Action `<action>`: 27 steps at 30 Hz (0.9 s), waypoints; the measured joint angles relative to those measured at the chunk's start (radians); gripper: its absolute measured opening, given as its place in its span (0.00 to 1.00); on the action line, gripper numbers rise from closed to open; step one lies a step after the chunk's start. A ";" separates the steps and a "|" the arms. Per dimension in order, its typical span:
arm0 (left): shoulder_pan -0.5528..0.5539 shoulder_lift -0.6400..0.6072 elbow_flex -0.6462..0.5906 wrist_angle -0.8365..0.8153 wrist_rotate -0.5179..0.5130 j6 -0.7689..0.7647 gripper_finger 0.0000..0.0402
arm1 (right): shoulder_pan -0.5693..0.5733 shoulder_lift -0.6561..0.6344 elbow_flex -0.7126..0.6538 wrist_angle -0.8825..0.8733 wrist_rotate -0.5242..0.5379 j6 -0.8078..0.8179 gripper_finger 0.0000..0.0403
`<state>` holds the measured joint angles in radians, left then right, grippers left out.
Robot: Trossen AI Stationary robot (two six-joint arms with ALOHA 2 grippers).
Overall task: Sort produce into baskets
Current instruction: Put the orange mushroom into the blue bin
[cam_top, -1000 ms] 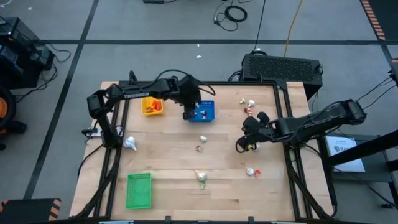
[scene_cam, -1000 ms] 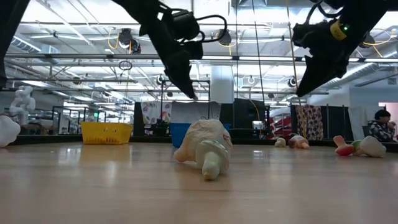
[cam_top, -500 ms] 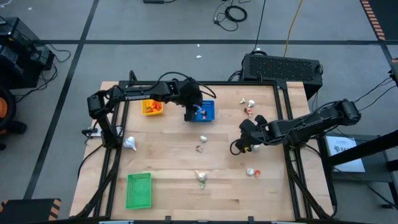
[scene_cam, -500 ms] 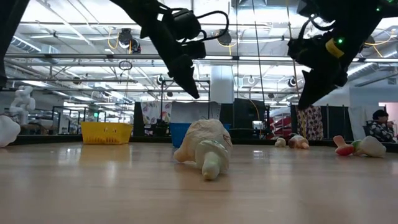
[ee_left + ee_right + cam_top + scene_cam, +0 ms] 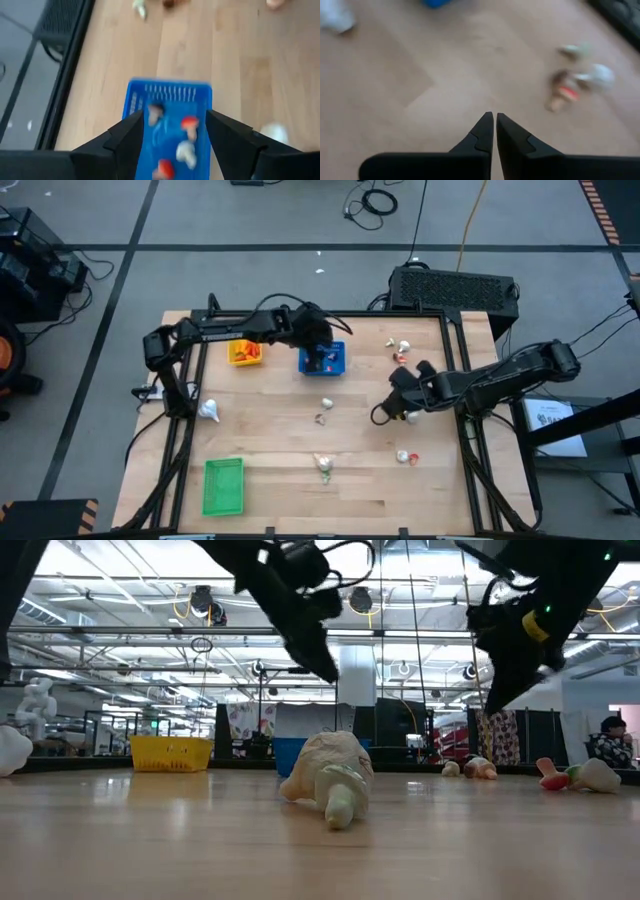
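In the upper middle of the overhead frame we find the blue basket (image 5: 324,360), holding several small red-and-white pieces (image 5: 189,122) that the left wrist view shows, though they are blurred and we cannot count them surely. The left gripper (image 5: 318,352) hangs directly over this basket, partly covering it from above; its fingers (image 5: 125,137) stand partly open with nothing between them. Just left of it lies the yellow basket (image 5: 244,352) with orange carrot-like pieces (image 5: 250,352) inside, its upper edge hidden under the left arm. The green basket (image 5: 223,485) sits well apart at the lower left of the table (image 5: 270,435). Whitish garlic-like bulbs lie loose on the wood: one (image 5: 209,411) at the left edge, one (image 5: 326,404) in the middle, one (image 5: 323,465) lower down. More produce (image 5: 400,352) clusters at the upper right, too small to make out. The right gripper (image 5: 384,413) hovers right of centre, its fingers (image 5: 482,131) pressed together on nothing, with a red-and-white piece (image 5: 404,456) lying below it in the frame.
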<state>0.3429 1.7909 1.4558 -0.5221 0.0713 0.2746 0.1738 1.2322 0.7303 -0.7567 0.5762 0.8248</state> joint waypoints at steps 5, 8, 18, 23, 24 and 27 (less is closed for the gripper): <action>-0.048 0.111 -0.007 0.272 -0.001 -0.024 0.55 | 0.025 -0.071 0.056 -0.253 0.054 0.205 0.00; -0.095 0.205 0.003 0.481 -0.001 -0.029 0.55 | 0.053 -0.120 0.062 -0.317 0.095 0.268 0.01; -0.142 0.642 0.520 0.405 -0.024 0.098 0.55 | 0.072 -0.182 0.062 -0.327 0.113 0.167 0.00; -0.145 0.814 0.767 0.403 -0.058 0.098 0.55 | 0.070 -0.182 0.063 -0.328 0.131 0.098 0.00; -0.145 0.836 0.802 0.405 -0.070 0.099 0.55 | 0.070 -0.182 0.062 -0.329 0.148 0.090 0.00; -0.140 0.905 0.880 0.418 -0.092 0.100 0.55 | 0.069 -0.183 0.062 -0.337 0.210 0.074 0.00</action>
<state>0.2032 2.6954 2.3358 -0.1044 -0.0206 0.3747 0.2431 1.0489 0.7925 -1.0933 0.7863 0.8983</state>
